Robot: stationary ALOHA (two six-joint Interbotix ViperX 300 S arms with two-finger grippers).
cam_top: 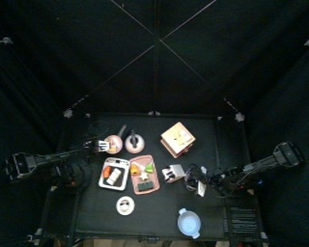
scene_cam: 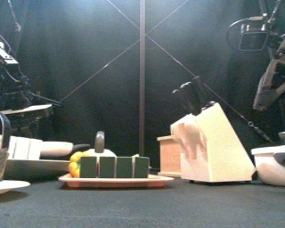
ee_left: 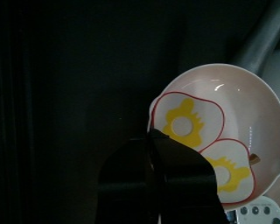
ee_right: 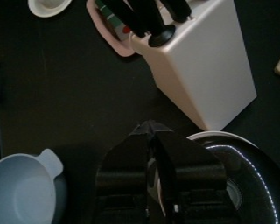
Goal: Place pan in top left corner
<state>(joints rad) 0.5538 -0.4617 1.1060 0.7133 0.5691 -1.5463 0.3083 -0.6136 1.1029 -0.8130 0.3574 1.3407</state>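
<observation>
The pan (ee_left: 224, 122) is round and pink inside, with fried eggs drawn on it. In the top view the pan (cam_top: 111, 145) sits in the table's left half, toward the far side. My left gripper (ee_left: 154, 144) is shut on the pan's rim. From above, the left gripper (cam_top: 100, 148) is just left of the pan. The top left corner (cam_top: 82, 123) is bare black tabletop beside a metal post. My right gripper (ee_right: 150, 131) is shut and empty, low at the table's right (cam_top: 203, 178), next to a white pot with a lid.
A knife block (cam_top: 180, 138) stands a little right of the table's middle and shows large in the front view (scene_cam: 210, 142). A pink tray of food (cam_top: 144, 174), a white board (cam_top: 113, 175), a small white plate (cam_top: 126, 204) and a light blue bowl (cam_top: 188, 222) fill the front.
</observation>
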